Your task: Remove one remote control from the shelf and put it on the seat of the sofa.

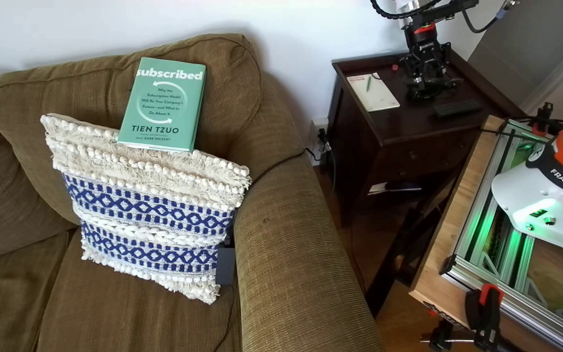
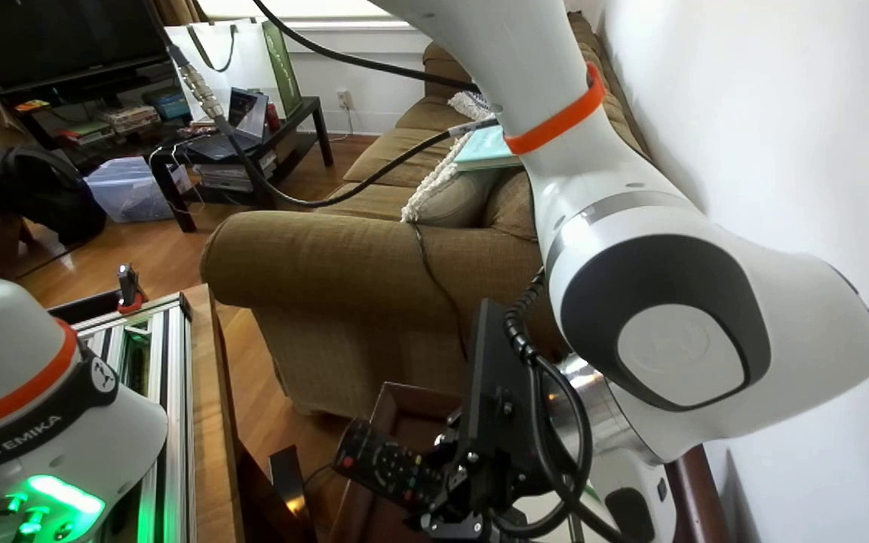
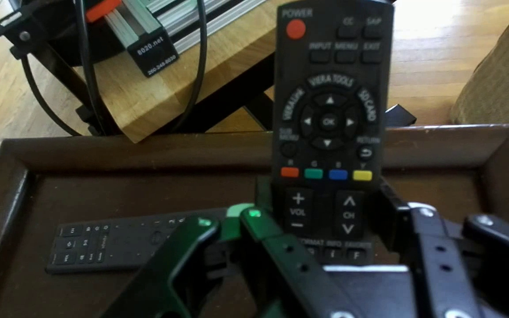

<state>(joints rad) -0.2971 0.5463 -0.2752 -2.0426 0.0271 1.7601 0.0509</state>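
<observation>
Holding a black plastic remote with coloured buttons (image 3: 329,101) by its lower part between clenched jaws, our gripper (image 3: 325,207) has it over the rimmed top of the dark reddish-brown wooden cabinet (image 3: 148,154). Much of the remote juts past the grip, so a bump could twist it loose, most likely against the thick olive-brown fabric sofa arm (image 1: 301,234). Dropped against the fringed blue-and-white pillow (image 1: 149,210), it might slide off the olive-brown fabric seat (image 1: 120,318). That cabinet top also bears a slim dark-grey plastic remote (image 3: 113,247) and a white paper notepad (image 1: 381,98) with a green pen (image 1: 368,84); low inside lies a white item (image 1: 378,187) we cannot identify.
</observation>
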